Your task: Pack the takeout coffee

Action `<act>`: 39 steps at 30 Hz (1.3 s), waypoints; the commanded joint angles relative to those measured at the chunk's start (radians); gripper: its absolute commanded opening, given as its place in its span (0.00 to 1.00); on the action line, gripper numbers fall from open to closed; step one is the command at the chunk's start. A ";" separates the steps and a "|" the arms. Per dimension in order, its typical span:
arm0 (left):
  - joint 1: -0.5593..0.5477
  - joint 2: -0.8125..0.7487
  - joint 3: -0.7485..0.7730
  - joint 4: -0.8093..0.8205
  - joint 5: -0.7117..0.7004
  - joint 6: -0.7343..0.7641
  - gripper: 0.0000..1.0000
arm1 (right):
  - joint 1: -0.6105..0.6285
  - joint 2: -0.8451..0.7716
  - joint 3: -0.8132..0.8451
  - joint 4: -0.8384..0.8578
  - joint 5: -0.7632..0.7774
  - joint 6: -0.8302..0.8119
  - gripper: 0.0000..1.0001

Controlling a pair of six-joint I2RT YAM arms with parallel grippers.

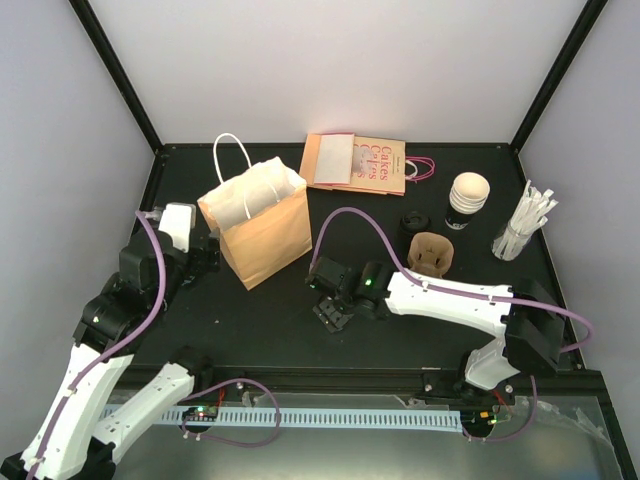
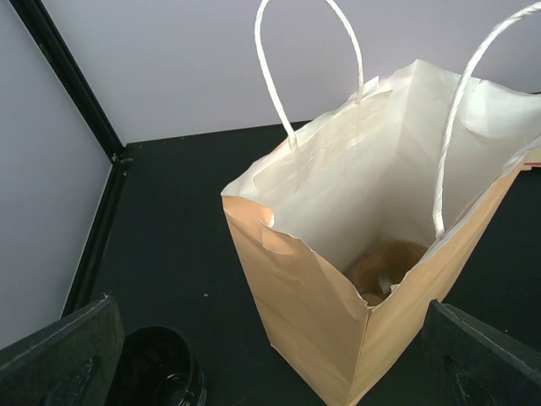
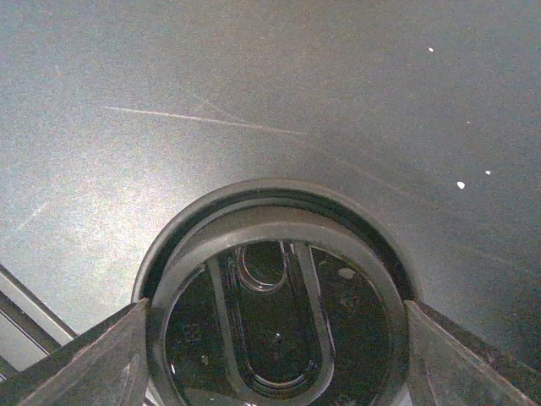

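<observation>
The black takeout cup (image 1: 468,198) stands upright and lidless at the back right, its cream inside showing. A round black lid (image 3: 275,304) sits on another black cup at mid-table. My right gripper (image 3: 275,359) is down over the lid, and its two fingers (image 3: 93,359) are closing on the rim on both sides. In the top view the right gripper (image 1: 331,303) is low over the table, right of the brown paper bag (image 1: 258,225). The left gripper (image 1: 203,250) stands open beside the bag's left side. From the left wrist the bag (image 2: 338,279) gapes open, with something brown at its bottom.
A brown pulp cup carrier (image 1: 432,253) and a small black object (image 1: 412,222) sit left of the cup. White wrapped straws (image 1: 525,225) stand at the far right. A flat printed paper bag (image 1: 355,160) lies at the back. A glossy black round thing (image 2: 156,372) sits by the left gripper.
</observation>
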 commanded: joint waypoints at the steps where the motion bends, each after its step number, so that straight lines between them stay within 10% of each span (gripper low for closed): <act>1: 0.007 0.003 0.016 0.008 -0.020 0.022 0.99 | 0.009 0.007 0.024 -0.013 0.022 0.007 0.77; 14: 0.018 0.053 0.062 -0.063 -0.070 -0.110 0.99 | 0.008 -0.066 0.043 -0.021 0.108 0.016 0.69; 39: 0.425 0.286 0.150 -0.147 0.411 -0.238 0.99 | -0.128 -0.232 0.127 0.005 0.176 -0.113 0.63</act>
